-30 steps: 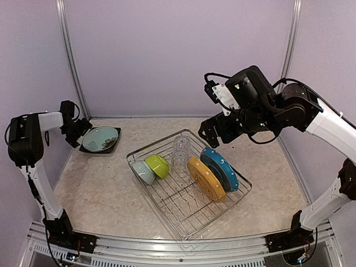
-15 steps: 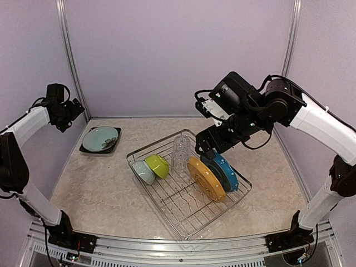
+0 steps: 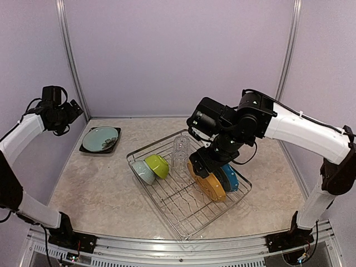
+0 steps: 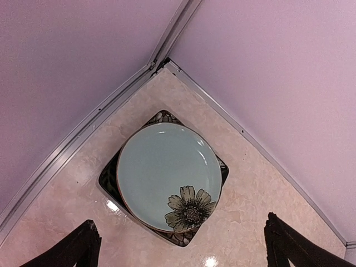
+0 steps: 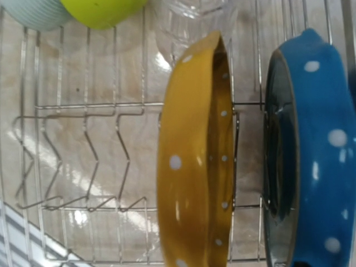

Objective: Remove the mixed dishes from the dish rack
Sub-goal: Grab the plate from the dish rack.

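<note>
My right gripper (image 3: 201,162) now hangs low over the orange-dotted plate (image 3: 210,183); my left gripper (image 3: 69,113) now sits raised, away from the pale teal plate (image 3: 100,138)

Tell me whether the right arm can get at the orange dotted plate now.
Probably yes. The right pincer hangs just above the orange dotted plate, whose upright rim shows a gap to the blue dotted plate beside it.

dish rack (image 5: 83,105): shiny metal wire | orange-dotted plate (image 5: 189,167): glossy glaze | glass (image 5: 189,22): clear, smooth | table (image 4: 261,183): polished stone-look
</note>
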`<move>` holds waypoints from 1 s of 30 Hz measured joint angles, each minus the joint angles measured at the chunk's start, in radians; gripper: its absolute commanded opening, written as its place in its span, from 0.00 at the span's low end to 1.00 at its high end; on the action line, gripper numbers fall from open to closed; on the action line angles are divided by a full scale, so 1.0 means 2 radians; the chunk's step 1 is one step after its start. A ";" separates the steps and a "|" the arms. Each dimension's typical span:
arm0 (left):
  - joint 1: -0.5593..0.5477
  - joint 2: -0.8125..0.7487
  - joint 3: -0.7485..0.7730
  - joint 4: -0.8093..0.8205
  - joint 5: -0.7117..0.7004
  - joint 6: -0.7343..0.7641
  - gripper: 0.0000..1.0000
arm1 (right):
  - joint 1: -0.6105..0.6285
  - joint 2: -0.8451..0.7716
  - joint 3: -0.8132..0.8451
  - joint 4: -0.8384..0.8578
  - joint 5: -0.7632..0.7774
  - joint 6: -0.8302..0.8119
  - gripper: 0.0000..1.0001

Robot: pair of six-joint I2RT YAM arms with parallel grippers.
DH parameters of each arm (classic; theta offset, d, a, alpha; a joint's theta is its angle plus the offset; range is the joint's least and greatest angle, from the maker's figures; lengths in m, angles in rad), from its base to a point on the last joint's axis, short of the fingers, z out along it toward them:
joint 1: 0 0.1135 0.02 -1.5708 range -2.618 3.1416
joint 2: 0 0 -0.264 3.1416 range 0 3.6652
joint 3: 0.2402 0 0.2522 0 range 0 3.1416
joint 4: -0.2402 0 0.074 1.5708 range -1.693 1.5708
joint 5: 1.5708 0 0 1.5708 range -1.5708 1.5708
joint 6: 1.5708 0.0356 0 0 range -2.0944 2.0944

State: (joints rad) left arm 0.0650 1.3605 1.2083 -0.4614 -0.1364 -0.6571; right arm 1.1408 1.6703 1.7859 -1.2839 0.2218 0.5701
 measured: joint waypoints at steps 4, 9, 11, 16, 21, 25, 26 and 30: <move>-0.003 -0.023 -0.002 -0.001 -0.004 0.002 0.99 | 0.000 0.023 -0.003 0.001 0.005 0.004 0.80; -0.003 -0.047 -0.004 -0.005 -0.011 0.007 0.99 | -0.004 0.038 -0.018 0.007 0.009 0.010 0.72; -0.003 -0.054 -0.004 -0.009 -0.015 0.008 0.99 | -0.007 0.040 -0.029 0.010 0.009 0.012 0.69; -0.003 -0.069 -0.012 -0.013 -0.021 0.009 0.99 | -0.013 0.040 -0.069 0.026 0.008 0.012 0.59; -0.003 -0.075 -0.022 -0.020 -0.024 0.005 0.99 | -0.019 0.044 -0.088 0.041 0.008 0.011 0.54; -0.003 -0.075 -0.023 -0.025 -0.023 -0.001 0.99 | -0.024 0.051 -0.095 0.057 0.001 0.010 0.49; -0.003 -0.075 -0.023 -0.025 -0.024 -0.002 0.99 | -0.026 0.052 -0.098 0.062 -0.001 0.009 0.47; -0.003 -0.076 -0.023 -0.025 -0.024 -0.006 0.99 | -0.030 0.056 -0.102 0.071 -0.006 0.006 0.39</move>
State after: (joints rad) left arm 0.0589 1.2087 1.1618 -0.5110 -0.1837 -0.6685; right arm 1.0805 1.7817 1.5822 -1.1427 0.2100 0.5816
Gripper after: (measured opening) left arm 0.988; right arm 0.451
